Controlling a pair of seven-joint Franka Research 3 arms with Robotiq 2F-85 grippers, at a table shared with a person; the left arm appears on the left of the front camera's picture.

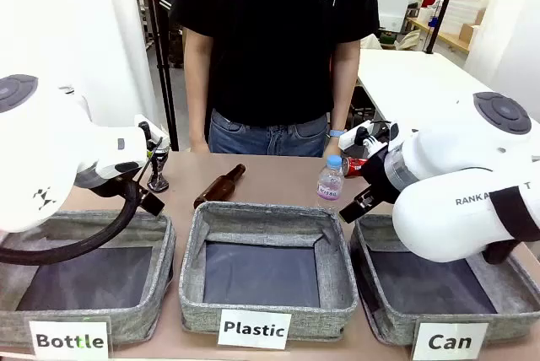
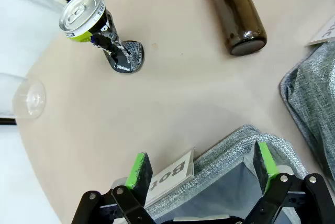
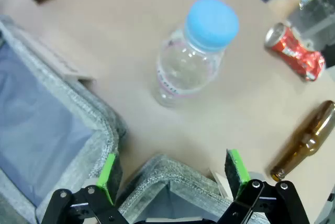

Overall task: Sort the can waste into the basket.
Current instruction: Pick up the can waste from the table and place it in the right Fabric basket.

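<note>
A crushed black can with yellow-green marks (image 2: 86,22) stands on the table at the far left (image 1: 158,171), beyond my left gripper (image 2: 201,166). That gripper is open and hovers over the far rim of the "Bottle" bin (image 2: 230,153). A crushed red can (image 3: 296,51) lies on its side near the person's edge (image 1: 354,165). My right gripper (image 3: 170,174) is open with nothing in it, above the far rim of the grey basket labelled "Can" (image 1: 369,281). The red can is well ahead of it, past a plastic bottle.
A clear plastic bottle with a blue cap (image 3: 196,51) stands between my right gripper and the red can. Brown glass bottles (image 1: 221,185) (image 3: 306,143) lie on the table. The "Plastic" bin (image 1: 194,285) sits in the middle. A person (image 1: 270,40) stands at the far edge.
</note>
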